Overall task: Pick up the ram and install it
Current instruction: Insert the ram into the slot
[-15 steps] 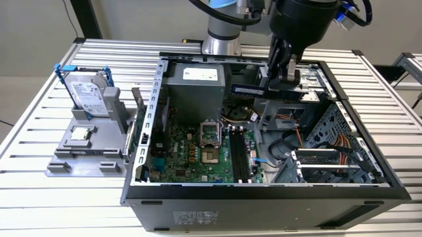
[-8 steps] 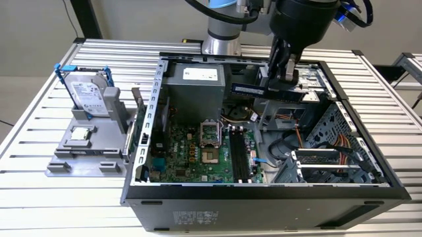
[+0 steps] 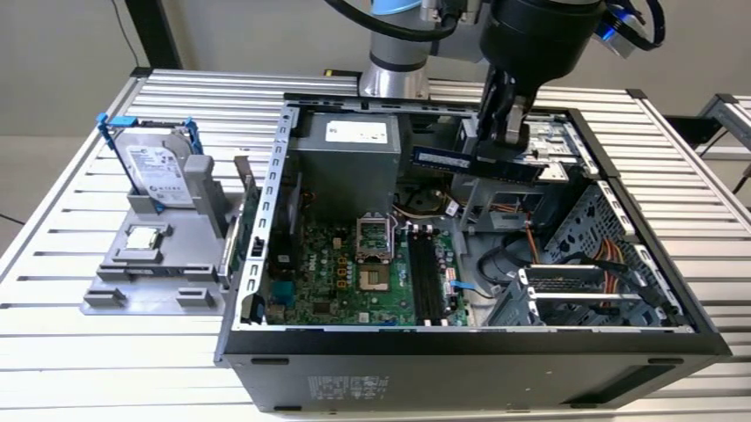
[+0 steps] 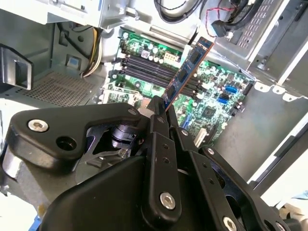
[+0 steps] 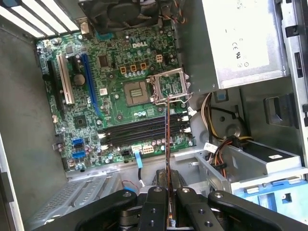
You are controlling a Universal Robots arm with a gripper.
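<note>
Clamping ram [image 3: 446,159], pincer [image 3: 502,145] hangs above computer case [image 3: 470,347].

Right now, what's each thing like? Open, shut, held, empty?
Case: open, side off.
Ram: held above the case, not in a slot.
End effector: shut on the ram.
Slots: empty.
Socket: cover flipped open.
Hard drive: upright in a gray holder outside the case.

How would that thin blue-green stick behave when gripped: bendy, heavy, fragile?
Probably stiff: the ram juts straight from the tool without sagging. Likely light, being so thin edge-on in the first wrist view. Possibly fragile: it looks like bare circuit board.
</note>
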